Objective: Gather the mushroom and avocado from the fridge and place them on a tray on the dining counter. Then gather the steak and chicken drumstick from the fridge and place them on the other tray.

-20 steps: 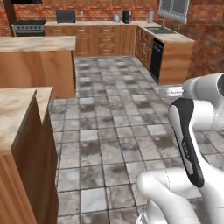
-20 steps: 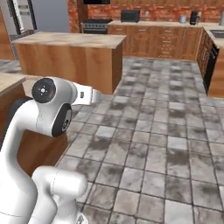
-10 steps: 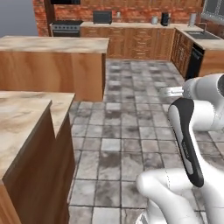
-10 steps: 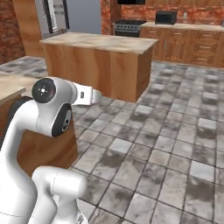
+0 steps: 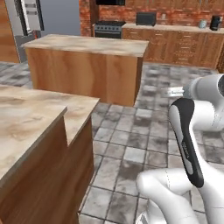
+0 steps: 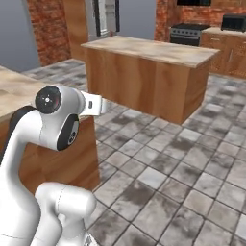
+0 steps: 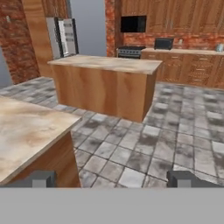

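- While the arm stands folded over the grey stone-tile floor, the gripper looks level across the kitchen, its two dark finger tips far apart at the bottom of the hand view: jaws wide, nothing between them.
- Fridge: grey doors with vertical steel handles, against the back wall at the far left, behind the far left corner of the island; doors look closed.
- Island: beige marble-look top over a plain wood front, standing in mid-floor, well apart from the gripper.
- Dining counter: beige top, wooden front, close on the left of the base; its near corner juts toward the arm. What shows of its top is bare stone pattern.
- Back wall: brick, with wooden cabinets, a dark stove and a black microwave on the rear counter.
- Avocado, steak, drumstick, trays: whereabouts cannot be told.
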Controlling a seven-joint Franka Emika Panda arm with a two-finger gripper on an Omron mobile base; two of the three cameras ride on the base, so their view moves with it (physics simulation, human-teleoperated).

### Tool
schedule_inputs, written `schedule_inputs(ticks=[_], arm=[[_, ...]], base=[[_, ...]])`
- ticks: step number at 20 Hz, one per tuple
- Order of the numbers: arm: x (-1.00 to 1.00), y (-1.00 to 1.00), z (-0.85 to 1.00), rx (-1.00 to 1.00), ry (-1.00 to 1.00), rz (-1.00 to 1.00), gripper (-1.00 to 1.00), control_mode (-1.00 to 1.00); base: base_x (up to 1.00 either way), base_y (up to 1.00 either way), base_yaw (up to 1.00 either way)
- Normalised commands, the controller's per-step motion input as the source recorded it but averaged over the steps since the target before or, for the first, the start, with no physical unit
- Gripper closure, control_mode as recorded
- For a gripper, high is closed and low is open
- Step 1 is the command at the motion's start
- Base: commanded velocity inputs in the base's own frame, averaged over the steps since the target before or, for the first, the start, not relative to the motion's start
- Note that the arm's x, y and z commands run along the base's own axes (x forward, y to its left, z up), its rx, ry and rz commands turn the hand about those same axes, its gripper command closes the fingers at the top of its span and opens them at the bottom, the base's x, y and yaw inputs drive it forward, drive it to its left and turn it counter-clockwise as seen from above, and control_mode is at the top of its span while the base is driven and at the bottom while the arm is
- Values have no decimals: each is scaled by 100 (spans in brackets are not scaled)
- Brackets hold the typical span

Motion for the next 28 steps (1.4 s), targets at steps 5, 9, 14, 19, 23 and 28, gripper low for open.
schedule_inputs(ticks=[5, 9, 14, 19, 23, 28], arm=[[0, 0, 0, 0, 0, 0, -100, 100], [0, 0, 0, 0, 0, 0, -100, 100], [0, 0, 0, 0, 0, 0, -100, 100], [0, 0, 0, 0, 0, 0, -100, 100], [0, 0, 0, 0, 0, 0, -100, 100], [0, 0, 0, 0, 0, 0, -100, 100]], base=[[52, -35, 42], [46, -35, 43], [35, -39, 43], [20, -53, 41], [13, -64, 37], [13, -91, 27]])
